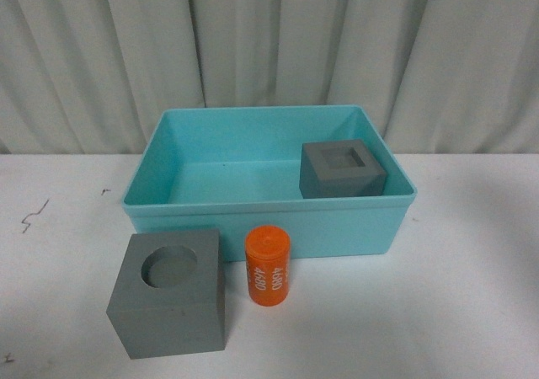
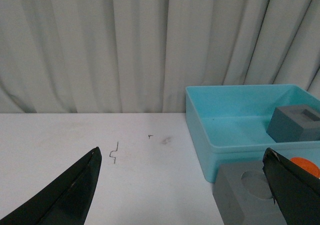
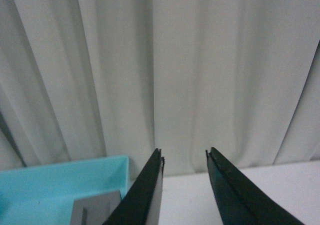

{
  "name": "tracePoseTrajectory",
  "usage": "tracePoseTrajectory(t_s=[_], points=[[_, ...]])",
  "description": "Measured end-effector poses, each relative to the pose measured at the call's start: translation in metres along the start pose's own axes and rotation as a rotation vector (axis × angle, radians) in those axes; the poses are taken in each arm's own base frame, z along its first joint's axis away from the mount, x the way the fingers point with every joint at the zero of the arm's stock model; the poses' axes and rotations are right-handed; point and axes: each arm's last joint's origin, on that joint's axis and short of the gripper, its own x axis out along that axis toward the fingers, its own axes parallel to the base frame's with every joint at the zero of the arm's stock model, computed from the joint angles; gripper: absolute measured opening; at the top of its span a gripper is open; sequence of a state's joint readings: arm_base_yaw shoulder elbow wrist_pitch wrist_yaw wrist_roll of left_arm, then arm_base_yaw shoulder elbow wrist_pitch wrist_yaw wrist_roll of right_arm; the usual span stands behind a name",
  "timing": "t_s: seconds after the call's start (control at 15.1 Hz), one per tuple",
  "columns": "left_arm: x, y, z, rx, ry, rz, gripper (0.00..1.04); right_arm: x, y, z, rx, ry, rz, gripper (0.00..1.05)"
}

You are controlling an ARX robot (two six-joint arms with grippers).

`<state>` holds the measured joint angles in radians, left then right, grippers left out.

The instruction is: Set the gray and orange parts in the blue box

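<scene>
A: Looks roughly a third done. Already got the square-recess gray cube (image 1: 343,170) inside the blue box (image 1: 337,227), tucked against the right wall. Leaves the round-recess gray cube (image 1: 168,305) and the orange cylinder (image 1: 268,268) out on the white table (image 1: 455,295), just in front of the box's near wall, side by side with a thin gap, cylinder standing on end to the cube's right.

B: And the grippers? Can't spot either in the front view.

A: Only in the wrist cams. Seeing the left gripper (image 2: 181,154) spread wide, holding nothing, hovering over the table with the round-recess cube peeking past one finger. Seeing the right gripper (image 3: 184,155) parted too, narrower gap, also empty, aimed at the pale curtain (image 3: 225,60) beyond the box's far corner.

B: So, picking up part two next?

A: Guessing so, probably the round-recess cube with the left arm, being closest. Calls for swinging over it, straddling two flat sides at near full spread, then lifting clear of the rim and dropping into the bare left half of the box.

B: Anything in the way?

A: Mainly the cylinder, right beside the cube, easy to tip with a finger coming down on that side. Also the near wall close behind. Can ignore the pen squiggles (image 1: 34,215) on the table.
</scene>
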<state>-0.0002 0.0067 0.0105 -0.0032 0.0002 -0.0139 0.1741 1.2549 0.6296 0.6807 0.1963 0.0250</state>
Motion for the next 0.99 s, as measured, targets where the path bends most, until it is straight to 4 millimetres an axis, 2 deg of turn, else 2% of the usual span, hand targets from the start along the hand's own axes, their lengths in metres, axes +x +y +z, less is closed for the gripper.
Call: tracePoseTrajectory(t_s=[0.13, 0.2, 0.33, 0.53, 0.66, 0.99], points=[[0.000, 0.000, 0.000, 0.000, 0.000, 0.000, 0.98, -0.026, -0.009, -0.033, -0.024, 0.069, 0.030, 0.11], [0.000, 0.000, 0.000, 0.000, 0.000, 0.000, 0.98, -0.036, -0.014, -0.041, -0.035, 0.072, 0.031, 0.01], [0.000, 0.000, 0.000, 0.000, 0.000, 0.000, 0.98, -0.058, -0.025, -0.047, -0.029, 0.045, 0.008, 0.02], [0.000, 0.000, 0.000, 0.000, 0.000, 0.000, 0.98, -0.083, -0.032, -0.065, -0.031, 0.069, 0.026, 0.02], [0.000, 0.000, 0.000, 0.000, 0.000, 0.000, 0.98, -0.096, -0.045, -0.068, -0.030, 0.056, 0.016, 0.02], [0.000, 0.000, 0.000, 0.000, 0.000, 0.000, 0.98, -0.121, -0.046, -0.078, -0.030, 0.059, 0.021, 0.02]])
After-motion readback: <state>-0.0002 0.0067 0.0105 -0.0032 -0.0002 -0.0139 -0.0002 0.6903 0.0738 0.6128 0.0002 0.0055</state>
